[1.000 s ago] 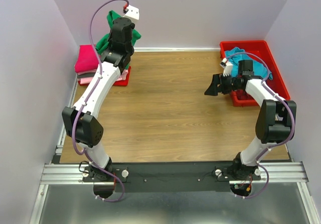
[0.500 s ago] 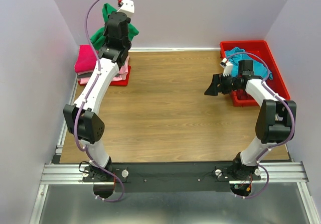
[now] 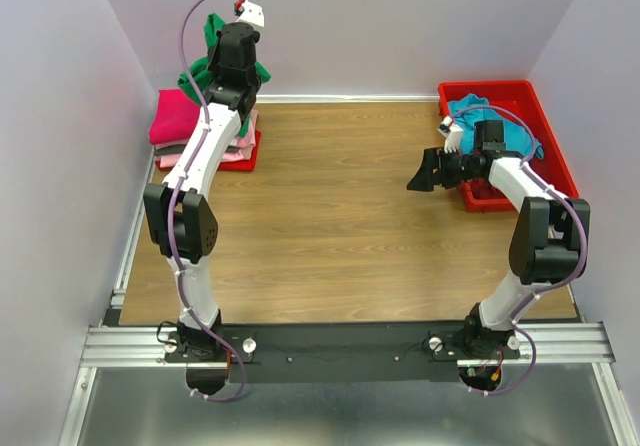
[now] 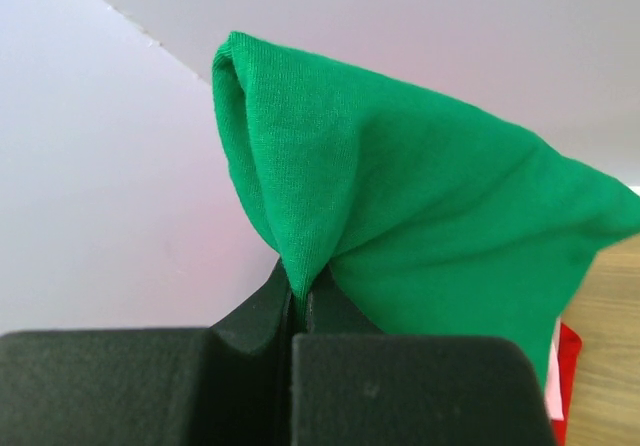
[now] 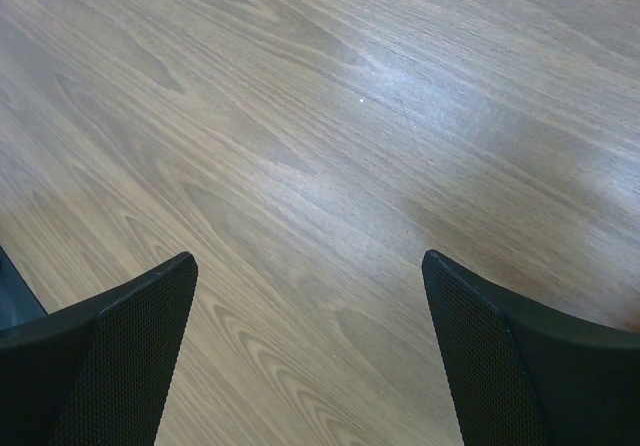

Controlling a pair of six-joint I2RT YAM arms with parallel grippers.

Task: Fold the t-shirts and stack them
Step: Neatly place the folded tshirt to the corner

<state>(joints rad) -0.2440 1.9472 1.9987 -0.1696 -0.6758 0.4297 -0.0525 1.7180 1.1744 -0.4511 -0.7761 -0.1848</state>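
Observation:
My left gripper (image 3: 222,44) is shut on a fold of the bright green t-shirt (image 3: 212,24) and holds it high at the back left, against the wall. In the left wrist view the jaws (image 4: 300,291) pinch the green t-shirt (image 4: 420,226), which hangs bunched to the right. Below it lies a stack of folded t-shirts: hot pink (image 3: 172,116) on top, light pink (image 3: 178,155) and dark red (image 3: 243,156) under it. My right gripper (image 3: 420,174) is open and empty over bare wood (image 5: 310,296). A teal t-shirt (image 3: 468,105) lies in the red bin.
The red plastic bin (image 3: 520,94) stands at the back right, beside my right arm. The wooden table (image 3: 330,216) is walled at the left, back and right. A metal rail (image 3: 340,344) runs along the near edge.
My left arm has swung a little left and back, carrying the green t-shirt closer to the back wall above the stack. The right arm has not moved.

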